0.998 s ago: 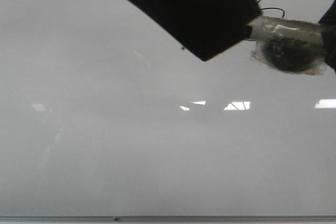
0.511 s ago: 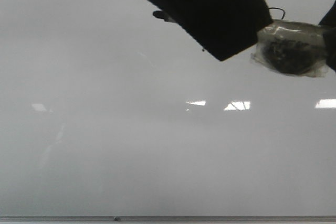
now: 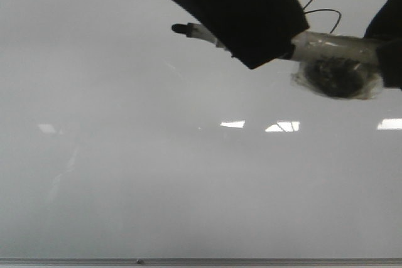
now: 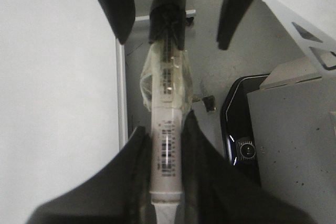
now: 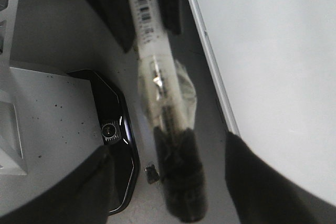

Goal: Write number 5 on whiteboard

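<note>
The whiteboard fills the front view. A thin black number 5 is drawn at its upper right, with a detached top bar. My left gripper is shut on a white marker. The marker's dark tip pokes out to the left. Its other end is black and wrapped in clear plastic. That end sits between the spread fingers of my right gripper, which is open and apart from it on both sides. In the front view only a dark edge of the right gripper shows.
The board's thin grey frame runs along the near edge, and the frame also shows in the left wrist view. Beside the board lie a glossy black device with a small lens and grey speckled blocks. Bright light reflections cross the board.
My left arm has shifted left with the marker. The dark tip now shows on the left and more of the belly of the 5 is uncovered. The wrapped end has moved a little left.
</note>
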You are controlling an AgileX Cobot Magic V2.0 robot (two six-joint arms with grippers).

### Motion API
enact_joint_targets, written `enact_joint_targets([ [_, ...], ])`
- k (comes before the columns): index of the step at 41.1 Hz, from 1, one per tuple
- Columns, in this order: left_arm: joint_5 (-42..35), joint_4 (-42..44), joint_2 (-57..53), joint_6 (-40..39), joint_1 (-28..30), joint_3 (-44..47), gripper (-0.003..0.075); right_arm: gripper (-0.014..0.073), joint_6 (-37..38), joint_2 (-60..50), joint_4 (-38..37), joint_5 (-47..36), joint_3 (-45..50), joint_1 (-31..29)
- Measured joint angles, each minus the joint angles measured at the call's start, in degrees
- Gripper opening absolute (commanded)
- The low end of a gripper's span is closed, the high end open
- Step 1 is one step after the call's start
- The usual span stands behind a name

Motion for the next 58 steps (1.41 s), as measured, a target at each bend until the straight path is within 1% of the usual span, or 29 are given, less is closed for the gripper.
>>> enact_joint_targets([
  [6, 2.5, 12.2, 0.0, -10.8, 0.0, 0.0, 0.0041, 0.0538, 6.0, -0.1, -3.2, -0.2, 0.0, -5.5],
  [10, 5.8, 24.8, 0.0, -22.6, 0.0, 0.0, 0.0041, 0.0538, 9.1, -0.1, -4.1, -0.7, 0.0, -9.4],
  [13, 9.5, 35.2, 0.0, -33.8, 0.5, 0.0, 0.0041, 0.0538, 10.2, -0.1, -4.3, -1.1, 0.0, -10.8],
  [14, 10.6, 37.2, 0.0, -37.0, 1.2, 0.0, 0.0041, 0.0538, 10.2, -0.1, -4.3, -1.1, 0.0, -11.0],
  [16, 11.9, 40.5, -0.4, -42.3, 3.8, 0.0, 0.0041, 0.0538, 10.3, -0.1, -4.3, -1.2, 0.0, -11.1],
  [19, 12.2, 41.7, -2.9, -47.8, 9.0, 0.2, 0.0041, 0.0538, 10.3, -0.1, -4.3, -1.2, 0.0, -11.1],
  [23, 10.3, 42.1, -8.8, -52.7, 17.8, 3.3, 0.0041, 0.0538, 10.3, -0.1, -4.3, -1.2, 0.0, -11.1],
  [26, 6.6, 42.2, -14.4, -55.9, 24.9, 7.2, 0.0041, 0.0538, 10.3, -0.1, -4.3, -1.5, 0.0, -11.1],
  [29, 0.6, 42.2, -20.5, -60.7, 31.8, 13.1, 0.0041, 0.0538, 10.3, -0.1, -4.3, -1.7, 0.0, -11.1],
  [32, -9.2, 42.2, -26.2, -67.3, 38.2, 20.5, 0.0041, 0.0538, 10.3, -0.1, -4.3, -2.3, 0.0, -11.1],
  [34, -16.1, 42.2, -28.8, -70.8, 41.3, 25.9, 0.0041, 0.0538, 10.3, -0.1, -4.3, -2.9, 0.0, -11.1],
  [36, -27.0, 42.2, -30.7, -73.3, 43.3, 31.3, 0.0041, 0.0538, 10.3, -0.1, -4.3, -3.1, 0.0, -11.1],
  [38, -37.6, 42.5, -31.2, -74.1, 44.9, 36.6, 0.0041, 0.0538, 10.3, -0.1, -4.3, -3.1, 0.0, -11.1],
  [40, -49.1, 42.7, -30.8, -74.5, 46.3, 40.8, 0.0041, 0.0538, 10.3, -0.1, -4.3, -3.1, 0.0, -11.1],
  [43, -63.2, 43.4, -28.1, -74.6, 48.6, 45.4, 0.0041, 0.0538, 10.3, -0.1, -4.3, -3.1, 0.0, -11.1],
  [45, -67.7, 43.6, -25.7, -74.6, 50.5, 46.4, 0.0041, 0.0538, 10.3, -0.1, -4.3, -3.1, 0.0, -11.1],
  [50, -75.1, 43.9, -18.6, -74.6, 55.9, 46.6, 0.0041, 0.0538, 10.3, -0.1, -4.3, -3.1, 0.0, -11.1],
  [53, -81.4, 44.0, -14.3, -74.6, 58.5, 46.6, 0.0041, 0.0538, 10.3, -0.1, -4.3, -3.1, 0.0, -11.1],
  [55, -85.9, 44.0, -11.3, -74.3, 59.4, 46.6, 0.0041, 0.0538, 10.3, -0.1, -4.3, -3.1, 0.0, -11.1],
  [58, -92.5, 44.0, -6.4, -71.9, 59.7, 46.6, 0.0041, 0.0538, 10.3, -0.1, -4.3, -3.1, 0.0, -11.1],
])
